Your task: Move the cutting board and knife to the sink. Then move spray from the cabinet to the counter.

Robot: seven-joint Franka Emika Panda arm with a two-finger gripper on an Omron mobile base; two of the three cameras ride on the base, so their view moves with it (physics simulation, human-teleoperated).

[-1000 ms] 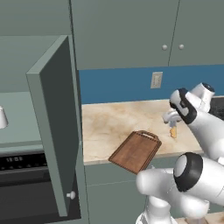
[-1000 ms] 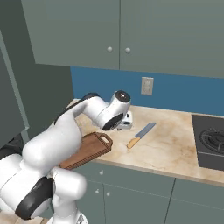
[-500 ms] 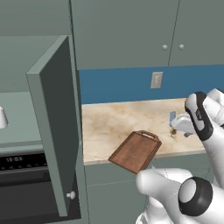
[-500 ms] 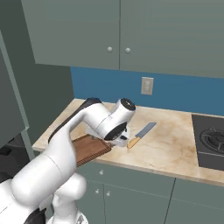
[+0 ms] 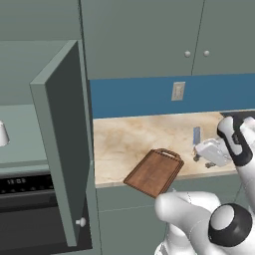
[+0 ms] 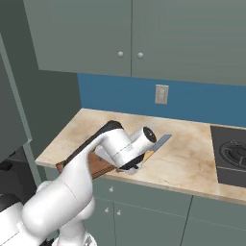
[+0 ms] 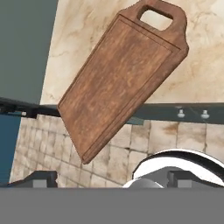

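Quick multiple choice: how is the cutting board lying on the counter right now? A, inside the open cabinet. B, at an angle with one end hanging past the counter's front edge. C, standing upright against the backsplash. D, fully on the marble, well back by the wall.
B: the cutting board lies flat and angled, its loop handle over the counter and its far corner sticking out past the front edge, which the hand view also shows.

Arm hides part of the knife (image 6: 161,142) and cutting board (image 6: 98,166)
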